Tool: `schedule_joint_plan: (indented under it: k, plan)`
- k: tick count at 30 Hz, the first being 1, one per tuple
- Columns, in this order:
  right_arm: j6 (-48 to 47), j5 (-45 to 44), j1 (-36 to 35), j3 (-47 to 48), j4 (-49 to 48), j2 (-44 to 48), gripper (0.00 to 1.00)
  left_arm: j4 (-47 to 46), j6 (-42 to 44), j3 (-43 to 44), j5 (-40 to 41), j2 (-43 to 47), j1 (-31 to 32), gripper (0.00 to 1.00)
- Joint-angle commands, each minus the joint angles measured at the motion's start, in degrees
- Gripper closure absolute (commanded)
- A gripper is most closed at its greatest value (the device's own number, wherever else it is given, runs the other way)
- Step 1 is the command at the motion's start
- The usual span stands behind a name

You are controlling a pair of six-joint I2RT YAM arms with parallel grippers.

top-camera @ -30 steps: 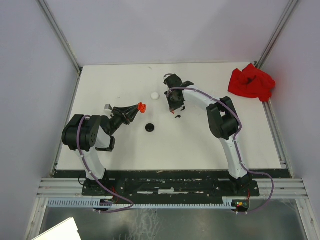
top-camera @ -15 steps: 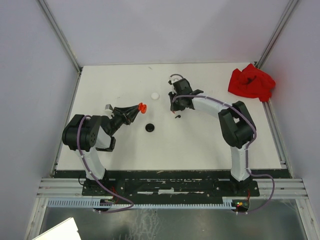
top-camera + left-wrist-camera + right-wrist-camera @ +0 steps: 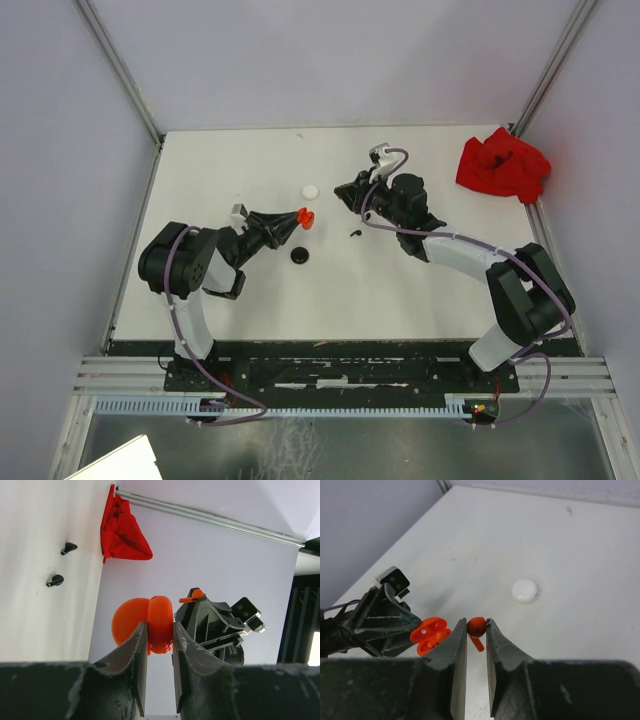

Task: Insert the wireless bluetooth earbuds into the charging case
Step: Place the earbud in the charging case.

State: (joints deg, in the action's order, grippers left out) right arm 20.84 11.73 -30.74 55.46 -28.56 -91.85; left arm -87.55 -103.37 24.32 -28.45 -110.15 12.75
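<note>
Right jaws pinch a red earbud [image 3: 476,626] with a glossy round head and a short stem pointing down, held above the surface [image 3: 250,160]. Left jaws clamp the red case [image 3: 150,625], lid open, close by. Black earbuds [image 3: 55,580] lie on the surface, with a white case [image 3: 525,590] nearby.

Gap between left claw [image 3: 303,218], right claw [image 3: 342,189] passable; white case [image 3: 311,191] beside it.
</note>
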Motion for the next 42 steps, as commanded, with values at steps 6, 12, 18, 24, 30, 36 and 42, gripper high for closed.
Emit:
schedule_joint_plan:
  k: [6,12,18,24,30,36,42]
  plan:
    - [3.5,5.8,0.0,-12.1,-39.8,-0.3,0.99,-11.5,-0.2,2.8,2.4,-0.8,3.2,0.97]
    - [5.1,8.9,-0.9,-14.5,-49.3,-4.4,0.99,-11.5,-0.5,3.7,2.7,-1.4,4.4,0.97]
    - [5.2,8.4,-2.8,-16.5,-53.3,-6.7,0.99,-11.6,-0.5,4.3,2.9,-1.1,5.1,0.97]
    - [4.5,7.1,-5.2,-17.4,-54.1,-8.1,0.99,-11.5,-0.4,4.9,3.3,-0.7,6.0,0.97]
    - [4.2,5.8,-6.2,-17.9,-54.2,-9.5,0.99,-11.6,-0.5,5.0,3.4,-0.5,6.5,0.97]
    - [3.9,5.0,-6.2,-18.0,-54.2,-10.5,0.99,-11.5,-0.6,4.8,3.4,0.9,6.5,0.97]
    - [3.5,4.2,-6.3,-17.8,-54.1,-11.0,0.99,-11.5,-0.6,4.7,3.4,2.1,6.7,0.97]
